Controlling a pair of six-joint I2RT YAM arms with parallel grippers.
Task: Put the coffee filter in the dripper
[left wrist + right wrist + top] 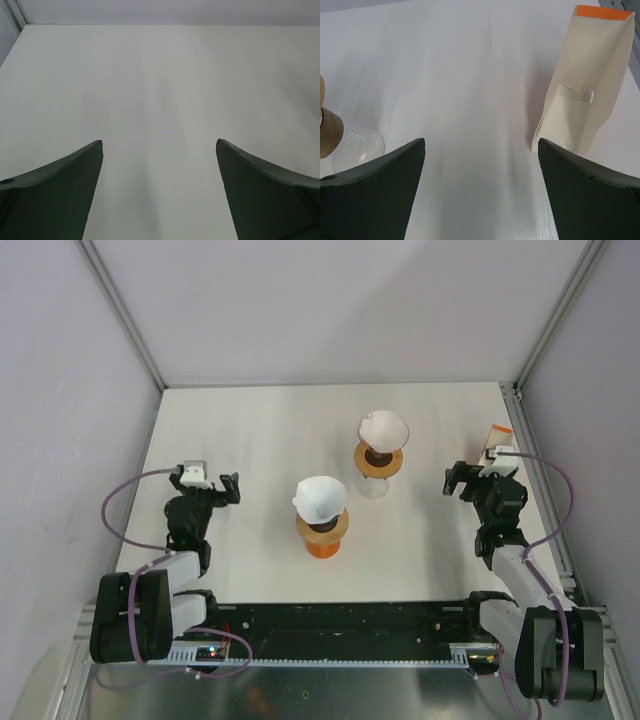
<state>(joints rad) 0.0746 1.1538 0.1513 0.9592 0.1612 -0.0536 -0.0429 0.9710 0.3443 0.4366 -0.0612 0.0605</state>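
Two drippers stand mid-table in the top view. The near dripper (322, 532) is orange, and a white paper coffee filter (320, 497) sits in its top. The far dripper (379, 462) has a wooden collar on a clear glass foot and also carries a white filter (383, 427). My left gripper (230, 488) is open and empty, well to the left of the near dripper. The left wrist view shows only bare table between the open left gripper (160, 145). My right gripper (456, 481) is open and empty, to the right of the far dripper. The right wrist view catches that dripper's edge (329, 134) left of the right gripper (481, 142).
A cream paper packet (582, 90) with an orange top edge lies just ahead and to the right of the right gripper, near the table's right edge (512, 430). Grey walls with metal posts close in the white table (270, 430) on three sides.
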